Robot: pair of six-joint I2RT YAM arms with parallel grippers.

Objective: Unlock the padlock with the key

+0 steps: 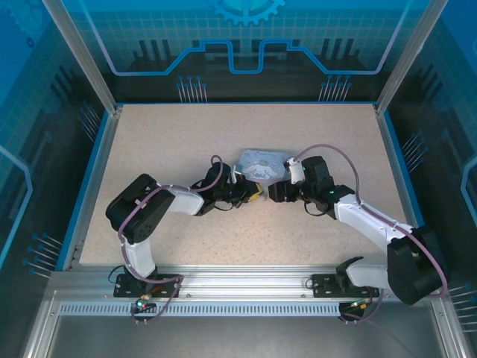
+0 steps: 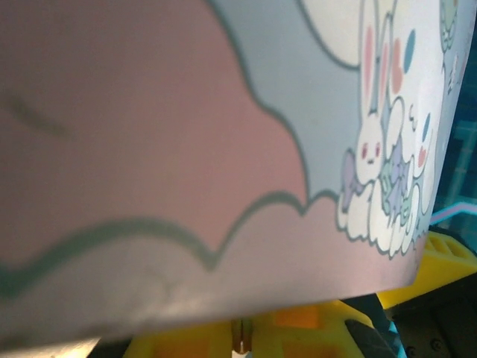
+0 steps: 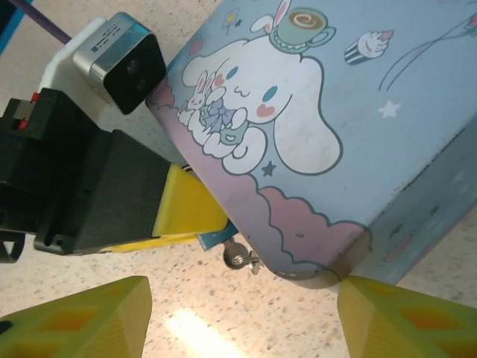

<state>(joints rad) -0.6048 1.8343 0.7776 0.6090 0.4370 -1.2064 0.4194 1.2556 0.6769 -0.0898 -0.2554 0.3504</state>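
Arms meet mid-table in the top view, the left one reaching in from the near left corner. Left gripper [image 1: 250, 197] lies low over the table [image 1: 164, 142], just on the near side of the tin [image 1: 262, 162]. On its own wrist camera I see its yellow fingers [image 2: 298, 328] close together, with a thin dark thing pinched in the slot between them; the tin's printed face looms right above. The right wrist camera gives me the better look: a small blue body, the padlock [image 3: 216, 237], pokes out from the left gripper's fingertips, clamped there, just beside the tin's lower corner. A metal loop [image 3: 238, 258] hangs off it over the table, too small for me to tell more. Right gripper [image 1: 270, 191] faces the left one from the other side, near it, its fingers [image 3: 74, 321] spread wide apart, with the padlock and tin corner ahead of them
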